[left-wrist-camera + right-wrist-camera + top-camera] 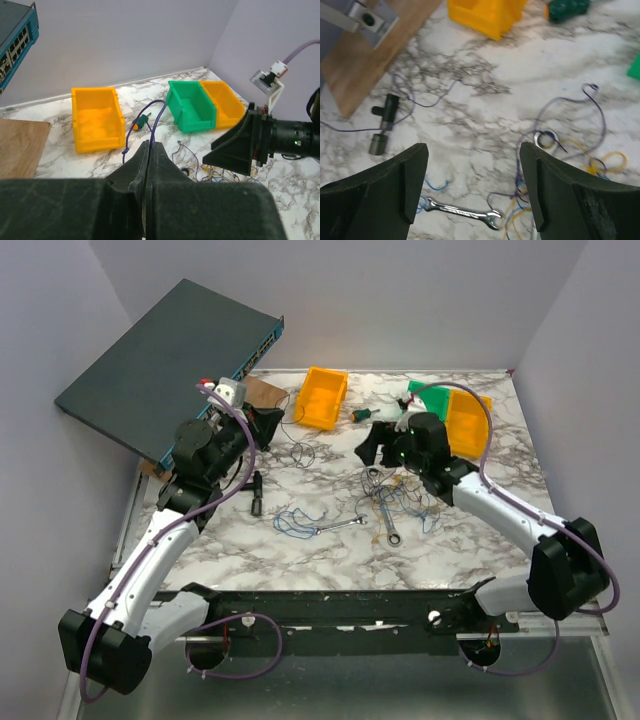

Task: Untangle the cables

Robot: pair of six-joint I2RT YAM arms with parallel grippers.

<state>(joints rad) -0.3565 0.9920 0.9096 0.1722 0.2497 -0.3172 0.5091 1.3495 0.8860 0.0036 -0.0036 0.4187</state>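
Presently, we find the left gripper (150, 146) with its fingers pressed together, pinching a thin purple cable (159, 106) that loops up just ahead of their tips. The right gripper (475, 185) has its fingers spread wide and holds nothing. The tangle (580, 155) of blue, yellow and dark cables lies on the table (485, 75), just ahead of the finger at the wrist view's right, partly over a wrench (546, 137). A second wrench (465, 210) lies between the fingers.
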